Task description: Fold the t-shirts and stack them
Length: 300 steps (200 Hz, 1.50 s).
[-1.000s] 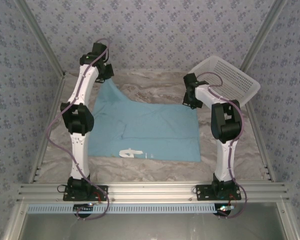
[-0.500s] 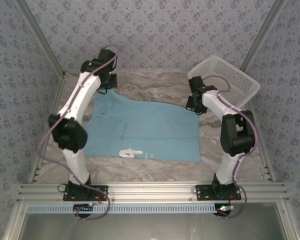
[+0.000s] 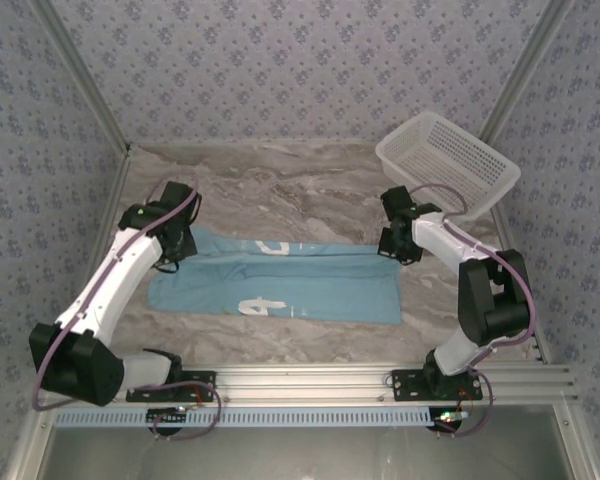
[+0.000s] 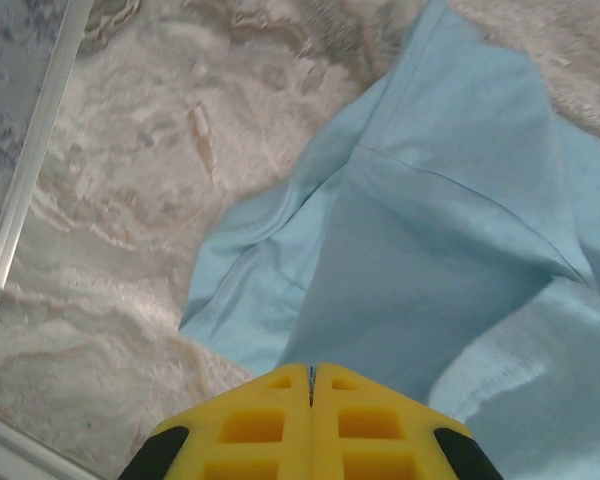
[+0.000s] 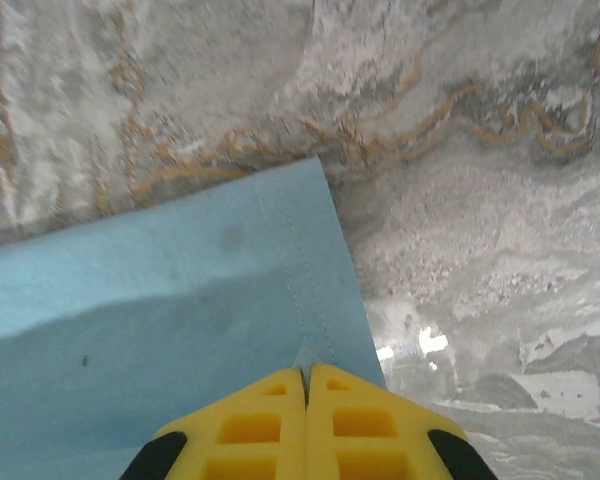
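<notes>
While both arms reach over the worktop (image 3: 280, 185), the light blue t-shirt (image 3: 310, 285) lies across its middle as a wide, shallow band, doubled over so that one layer rests on another. White lettering shows in two spots on the cloth, one close to the far edge and one close to the near edge, both left of the middle. The left tool (image 3: 173, 243) sits at the far left corner of the t-shirt and the right tool (image 3: 393, 248) at its far right corner, the left one raised and the right one low.

Seen from the left wrist, the yellow fingers (image 4: 260, 425) are pressed together with no gap between them, and blue cloth runs right up under their tips. This tool is closed and pinches the t-shirt, which falls away from it in soft folds, with a flap trailing to the left over the marbled surface.

Seen from the right wrist, the yellow fingers (image 5: 370, 425) also meet tip to tip. They are clamped on the stitched hem at the very corner of the t-shirt. The hem runs straight away from the tips, with bare worktop and a small glare to its right.

A white mesh basket (image 3: 450, 160) stands tilted at the far right corner, apart from the t-shirt and beyond the right tool
</notes>
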Motion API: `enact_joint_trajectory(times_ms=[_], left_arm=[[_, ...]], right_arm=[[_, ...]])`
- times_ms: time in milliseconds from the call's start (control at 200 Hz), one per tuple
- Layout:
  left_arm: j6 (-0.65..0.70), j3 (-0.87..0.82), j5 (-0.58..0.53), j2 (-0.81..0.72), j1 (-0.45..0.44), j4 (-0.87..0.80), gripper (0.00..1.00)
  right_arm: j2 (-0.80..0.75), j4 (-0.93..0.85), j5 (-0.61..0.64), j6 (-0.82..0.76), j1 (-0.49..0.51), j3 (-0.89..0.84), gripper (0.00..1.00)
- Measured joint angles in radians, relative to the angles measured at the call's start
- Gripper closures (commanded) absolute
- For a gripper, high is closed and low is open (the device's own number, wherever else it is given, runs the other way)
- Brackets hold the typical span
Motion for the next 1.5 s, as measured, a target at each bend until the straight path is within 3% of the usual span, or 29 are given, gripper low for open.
enact_joint_trajectory(times_ms=[345, 395, 500, 565, 630, 794, 884, 1044, 1204, 1354, 1499], left_arm=[[-0.188, -0.142, -0.010, -0.113, 0.000, -0.011, 1.00], [-0.223, -0.170, -0.007, -0.130, 0.000, -0.014, 1.00], [-0.288, -0.232, 0.013, -0.154, 0.000, -0.021, 0.88], [-0.315, -0.258, 0.023, -0.159, 0.000, -0.026, 0.70], [-0.336, -0.263, 0.030, -0.160, 0.000, -0.040, 0.62], [-0.336, -0.220, 0.030, -0.158, 0.010, -0.047, 0.59], [-0.306, -0.169, 0.056, -0.140, 0.063, -0.012, 0.56], [-0.209, -0.100, 0.211, -0.008, 0.266, 0.146, 0.55], [-0.104, -0.018, 0.419, 0.225, 0.430, 0.325, 0.54], [0.003, 0.085, 0.518, 0.434, 0.470, 0.404, 0.52], [0.050, 0.128, 0.594, 0.527, 0.468, 0.443, 0.51]], right_arm=[[-0.064, -0.011, 0.019, 0.004, 0.030, -0.020, 1.00], [-0.073, -0.014, 0.019, 0.009, 0.035, -0.027, 0.91], [-0.111, -0.016, 0.015, 0.037, 0.041, -0.080, 0.70], [-0.151, -0.029, 0.006, 0.064, 0.042, -0.130, 0.62], [-0.204, -0.052, -0.004, 0.092, 0.042, -0.176, 0.60], [-0.324, -0.087, -0.020, 0.130, 0.033, -0.209, 0.63], [-0.333, -0.084, -0.024, 0.143, 0.030, -0.197, 0.65], [-0.224, -0.043, -0.047, 0.153, 0.003, -0.135, 0.62], [-0.097, 0.045, -0.096, 0.151, -0.060, -0.080, 0.58], [0.026, 0.089, -0.134, 0.133, -0.098, -0.016, 0.57], [0.092, 0.108, -0.158, 0.126, -0.097, 0.024, 0.58]])
